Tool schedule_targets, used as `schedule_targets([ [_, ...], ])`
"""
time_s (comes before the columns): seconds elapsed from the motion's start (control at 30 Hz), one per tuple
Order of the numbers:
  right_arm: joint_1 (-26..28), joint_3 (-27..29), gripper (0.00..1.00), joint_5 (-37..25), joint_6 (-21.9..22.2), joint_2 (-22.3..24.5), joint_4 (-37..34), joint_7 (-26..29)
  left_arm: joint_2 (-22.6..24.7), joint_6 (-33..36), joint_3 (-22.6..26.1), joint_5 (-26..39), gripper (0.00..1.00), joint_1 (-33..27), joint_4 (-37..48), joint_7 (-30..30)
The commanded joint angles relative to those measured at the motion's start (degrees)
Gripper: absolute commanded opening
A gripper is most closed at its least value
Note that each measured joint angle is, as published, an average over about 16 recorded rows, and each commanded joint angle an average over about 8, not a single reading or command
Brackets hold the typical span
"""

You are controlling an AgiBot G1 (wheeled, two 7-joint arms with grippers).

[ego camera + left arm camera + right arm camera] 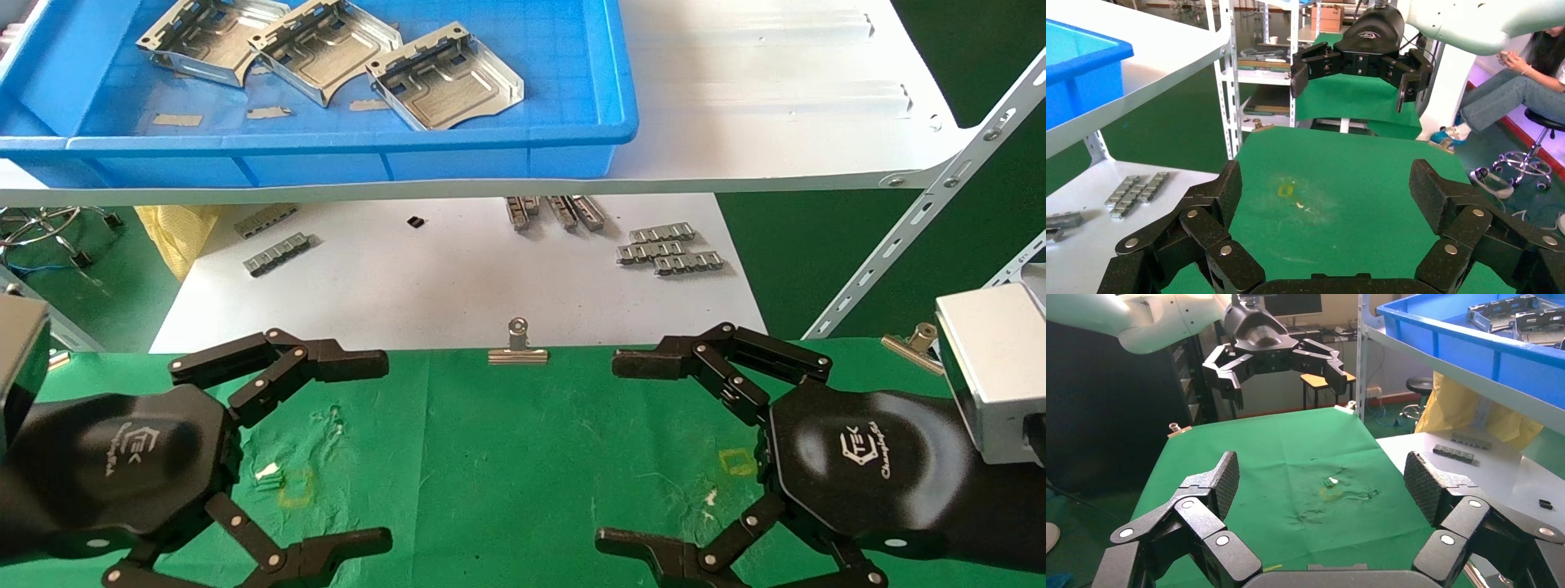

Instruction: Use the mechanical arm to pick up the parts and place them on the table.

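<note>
Parts [445, 77], three shiny metal plates, lay side by side in the blue bin [572, 139] on the white shelf. Both grippers hung over the green worktop [490, 457] with fingers spread wide and holding nothing: left gripper [359, 449], right gripper [629, 449].

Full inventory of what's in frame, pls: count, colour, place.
Parts: 3, silver, in the bin.
Bin: 1, blue, on the shelf board.
Shelf board: 1, white, above the lower board.
Ridged strips: several, grey, on the white lower board.
Table: 1, green cloth, nearest the robot.
Binder clip: 1 at mid edge, metal; another at the right corner.
Left end effector: black, open, above table's left side.
Right end effector: black, open, above right side.
</note>
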Motion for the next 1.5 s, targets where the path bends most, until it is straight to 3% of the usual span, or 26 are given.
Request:
schedule_targets([
  [0.03,0.00,0.00,0.83,0.00,0.00,0.00,0.00,0.00,0.00,0.00,0.00,0.00,1.00,0.00,0.00,0.00],
  [0.07,0.00,0.00,0.69,0.00,0.00,0.00,0.00,0.00,0.00,0.00,0.00,0.00,1.00,0.00,0.00,0.00],
  [0.13,0.00,0.00,0.52,0.00,0.00,0.00,0.00,0.00,0.00,0.00,0.00,0.00,1.00,0.00,0.00,0.00],
  [0.27,0.00,0.00,0.02,0.00,0.00,0.00,0.00,0.00,0.00,0.00,0.00,0.00,1.00,0.00,0.00,0.00],
  [1.5,0.00,0.00,0.00,0.00,0.00,0.00,0.00,0.00,0.00,0.00,0.00,0.00,1.00,0.00,0.00,0.00],
])
